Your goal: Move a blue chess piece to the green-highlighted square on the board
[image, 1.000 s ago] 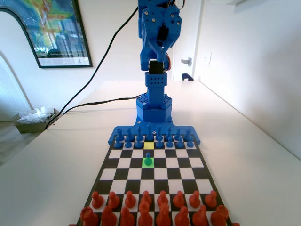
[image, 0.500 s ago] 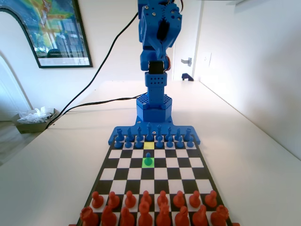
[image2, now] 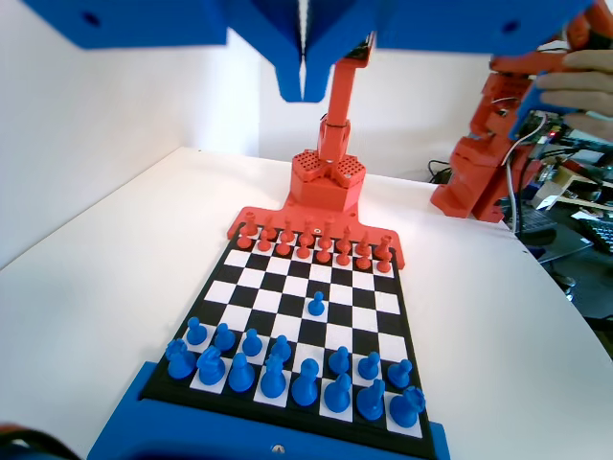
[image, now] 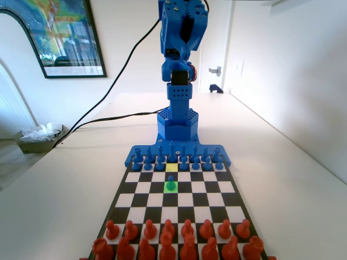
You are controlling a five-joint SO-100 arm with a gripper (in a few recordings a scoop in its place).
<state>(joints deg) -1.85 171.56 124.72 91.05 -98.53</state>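
Note:
A small blue pawn [image: 171,184] stands upright on the green-highlighted square [image: 171,187] of the chequered board [image: 226,199] in the fixed view. In the wrist view the same pawn [image2: 316,305] stands alone on a middle square of the board [image2: 388,305], ahead of the blue rows. My gripper [image2: 304,81] hangs high above the board at the top of the wrist view, jaws pressed together with nothing between them. In the fixed view the blue arm [image: 181,32] is folded up tall at the far end.
A pale yellow square [image: 171,167] lies just behind the green one, in the gap of the blue pawn row [image: 176,161]. Red pieces [image: 176,238] fill the near two rows in the fixed view. White table [image: 65,189] surrounds the board; a black cable [image: 108,116] trails left.
The arm's upper part has lifted and folded back a little further. The pawn on the green square has not moved.

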